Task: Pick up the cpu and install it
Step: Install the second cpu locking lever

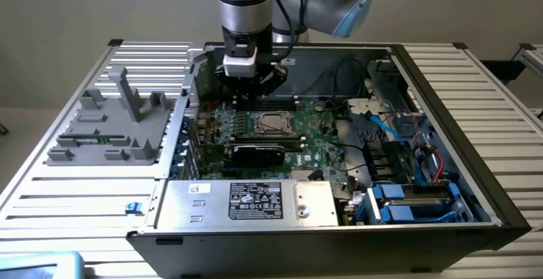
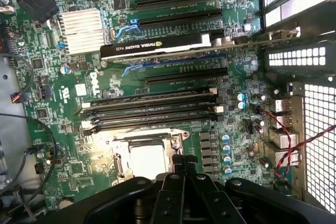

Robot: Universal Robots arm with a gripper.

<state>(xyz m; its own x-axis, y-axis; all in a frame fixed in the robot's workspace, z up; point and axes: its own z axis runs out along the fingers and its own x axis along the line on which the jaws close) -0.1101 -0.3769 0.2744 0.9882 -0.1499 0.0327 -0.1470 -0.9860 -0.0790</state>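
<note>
The cpu [image 1: 271, 123] is a shiny silver square lying flat inside the metal-framed socket [image 1: 257, 115] in the middle of the green motherboard. In the wrist view the cpu [image 2: 148, 159] shows as a bright square within the socket frame [image 2: 119, 157], partly hidden by the gripper body. My gripper [image 1: 257, 98] hangs over the board just behind the socket. Its black fingers [image 2: 184, 162] are pressed together, shut, close beside the cpu's edge. I see nothing held between them.
A black graphics card [image 2: 157, 46] and a row of memory slots [image 2: 152, 109] lie beside the socket. The silver power supply [image 1: 246, 203] with a black label fills the left and middle of the case front. A grey fixture [image 1: 110, 126] stands at the exterior view's left. Red and black wires [image 2: 294, 142] run near the case wall.
</note>
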